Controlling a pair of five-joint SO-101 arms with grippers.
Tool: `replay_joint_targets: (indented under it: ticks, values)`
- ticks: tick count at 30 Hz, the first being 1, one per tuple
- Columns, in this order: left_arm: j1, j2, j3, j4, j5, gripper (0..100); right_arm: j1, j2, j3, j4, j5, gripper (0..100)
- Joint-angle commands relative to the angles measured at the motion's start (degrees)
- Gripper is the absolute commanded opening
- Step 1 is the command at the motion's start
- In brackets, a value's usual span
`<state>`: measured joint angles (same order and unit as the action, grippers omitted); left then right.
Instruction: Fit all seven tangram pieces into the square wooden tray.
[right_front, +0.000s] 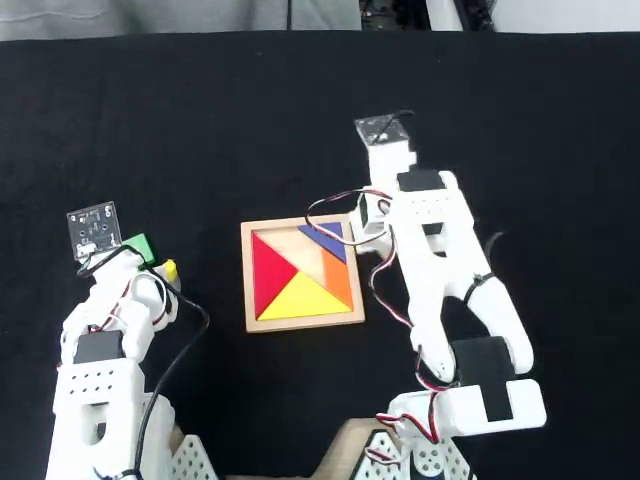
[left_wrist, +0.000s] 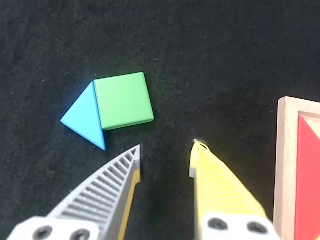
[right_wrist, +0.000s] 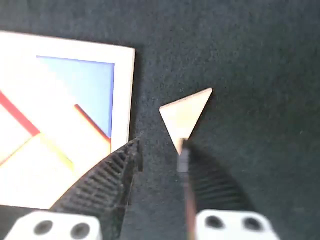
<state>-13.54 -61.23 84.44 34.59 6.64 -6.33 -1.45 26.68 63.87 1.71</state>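
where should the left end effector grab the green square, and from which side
From straight above, since the green square lies flat on the cloth. Pinch the two opposite edges that run away from the blue triangle; another edge sits flush against that triangle, leaving no gap for a finger. The left end effector is open nearby.

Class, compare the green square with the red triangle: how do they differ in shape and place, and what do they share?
Shape: the green square has four sides, the red triangle three. Place: the red triangle sits inside the wooden tray; the green square lies outside it on the black cloth, edge against a blue triangle. Both lie flat.
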Motion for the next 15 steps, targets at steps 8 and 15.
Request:
replay_joint_targets:
  ticks: [8,15]
  values:
    - [0.7,-0.8,-0.2,-1.0,-0.3,17,-0.4,13.0,-14.9,3.2,-10.4,22.7]
    - [0.7,-0.8,-0.2,-1.0,-0.3,17,-0.4,22.5,-23.1,6.7,-14.6,22.5]
